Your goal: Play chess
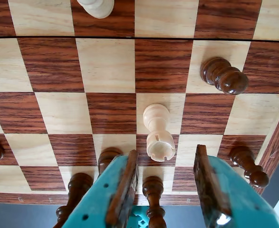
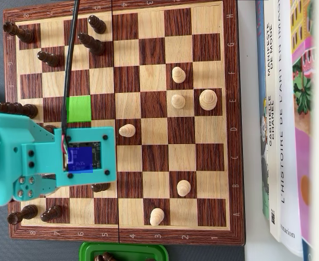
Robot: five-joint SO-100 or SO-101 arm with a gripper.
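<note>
In the wrist view my gripper point(image 1: 166, 155) hangs open over the near edge of the chessboard point(image 1: 106, 66), its teal fingers point(image 1: 122, 190) faced with brown pads. A dark turned piece point(image 1: 153, 192) stands between the jaws, closer to the left pad and not clamped. Just beyond the fingertips stands a white rook point(image 1: 157, 133). A dark pawn point(image 1: 224, 76) is further off to the right. In the overhead view the teal arm point(image 2: 39, 163) covers the board's left side and hides the gripper and the rook. A bright green square point(image 2: 79, 108) marks the board beside the arm.
Dark pieces point(image 1: 77, 187) point(image 1: 246, 166) flank the fingers along the back rows. White pieces point(image 2: 207, 99) point(image 2: 127, 130) point(image 2: 157, 216) are scattered over the right half. A green tray point(image 2: 124, 252) holding dark pieces sits below the board, with books point(image 2: 289, 125) to the right.
</note>
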